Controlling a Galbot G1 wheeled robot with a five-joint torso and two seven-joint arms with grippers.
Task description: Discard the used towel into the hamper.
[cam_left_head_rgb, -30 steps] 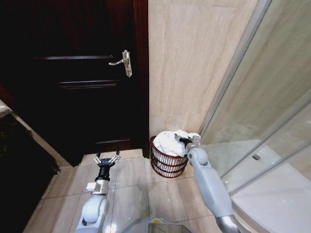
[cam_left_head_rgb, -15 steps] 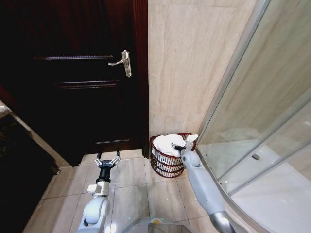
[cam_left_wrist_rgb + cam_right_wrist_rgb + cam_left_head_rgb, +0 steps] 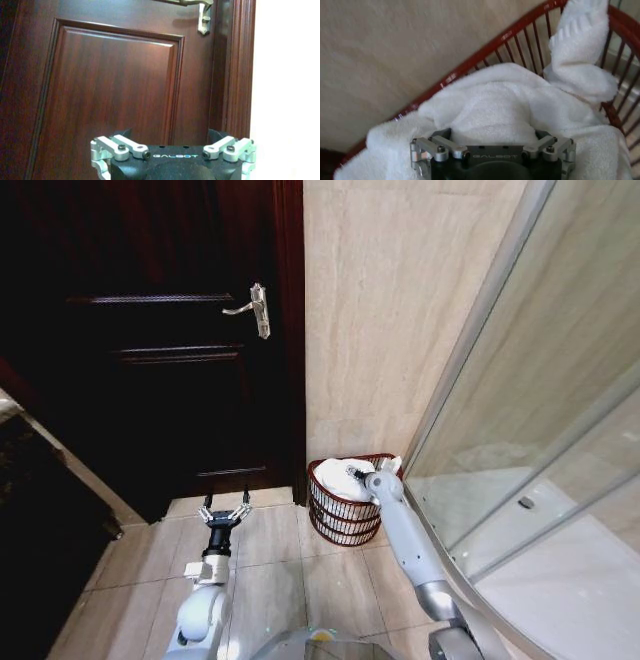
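Now pressed lower into the hamper than a second ago, right end effector spread over the towel inside; left end effector parked open by the door.

Fluffy terry towel, red wire hamper, glossy wood door

The towel fills the hamper, hemmed by wall and glass screen; tiled floor in front lies open
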